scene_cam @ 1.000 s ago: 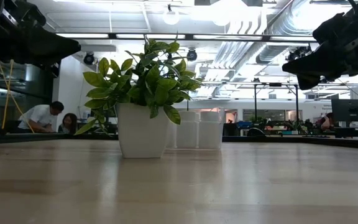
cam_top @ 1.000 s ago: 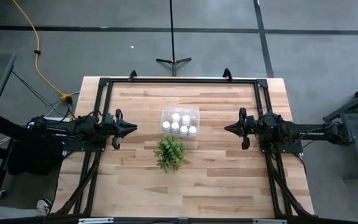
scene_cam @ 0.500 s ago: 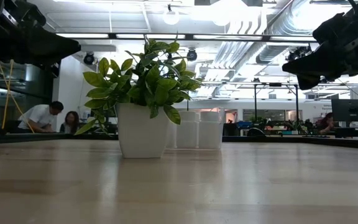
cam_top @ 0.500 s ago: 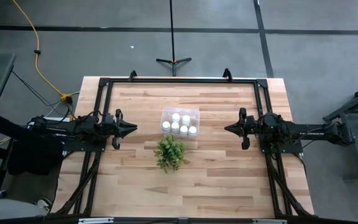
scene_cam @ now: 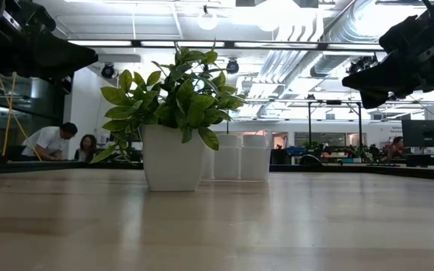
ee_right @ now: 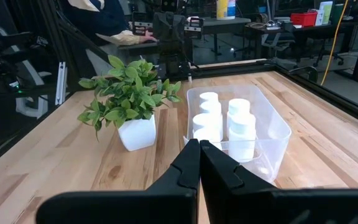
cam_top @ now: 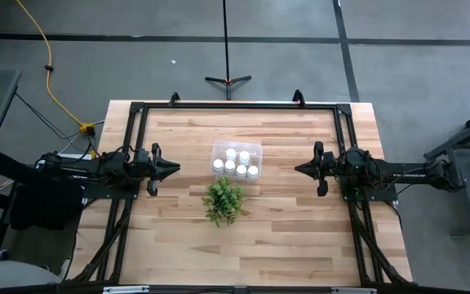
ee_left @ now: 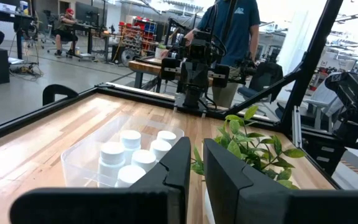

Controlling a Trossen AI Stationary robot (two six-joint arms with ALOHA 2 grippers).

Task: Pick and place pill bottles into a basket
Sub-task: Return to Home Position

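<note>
Two grippers hang empty above my bench (cam_top: 300,237). The left gripper (cam_top: 175,169), by the left edge, has its jaws a narrow slit apart. The right gripper (cam_top: 299,169), by the right edge, has its jaws pressed together. Between them, nearer the far edge, the basket (cam_top: 256,147) holds six upright pill bottles (cam_top: 230,167). A potted plant (cam_top: 223,200) stands just beside it at mid-bench.

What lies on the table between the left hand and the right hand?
In the high view, the basket holding the pill bottles lies between the left hand and the right hand, with bare table either side. The plant stands off that line.
</note>
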